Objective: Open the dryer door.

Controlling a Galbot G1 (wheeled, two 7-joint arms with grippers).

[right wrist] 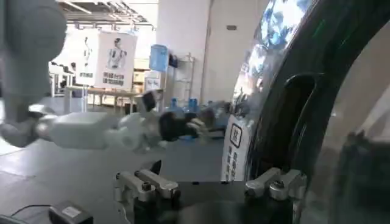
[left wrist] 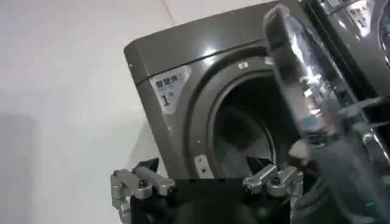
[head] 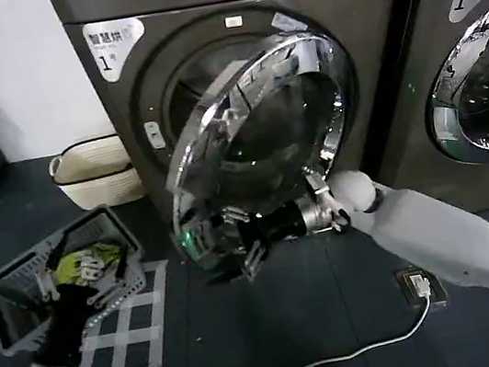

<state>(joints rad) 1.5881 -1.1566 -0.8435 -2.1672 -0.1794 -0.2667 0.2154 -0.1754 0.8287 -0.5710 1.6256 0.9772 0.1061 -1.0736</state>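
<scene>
- Head view: the dryer [head: 120,101], a dark grey-bronze front loader with a white corner label marked "1", is seen standing against a white wall, with a neighbouring machine [head: 486,61] partly cut off beside it.
- The dryer door [head: 260,134] is seen already swung part-way out from the round opening, its chrome rim tilted toward the camera and its hinge side toward the neighbouring machine.
- The right gripper [head: 225,238] is placed at the door's lower free edge, on the chrome rim. Whether its fingers are pinching the rim or are merely spread beside it cannot be told, as the claw is dark against dark glass.
- The left gripper [left wrist: 207,182] is held low and idle in front of the machine, its claw spread wide with nothing between the fingers.
- In the right wrist view, the door's dark inner curve is seen just beside that arm's fingers [right wrist: 277,182], with room reflections in the chrome.
- The door is judged to be stiff, fairly heavy and slippery on its polished rim; the glass is judged breakable. A hold on the rim's free edge, far from the hinge, is thought best.
- A laundry basket [head: 19,284] lies on the floor near the left arm; the hinge is hidden, but a handle recess is seen in the door's dark inner rim.
</scene>
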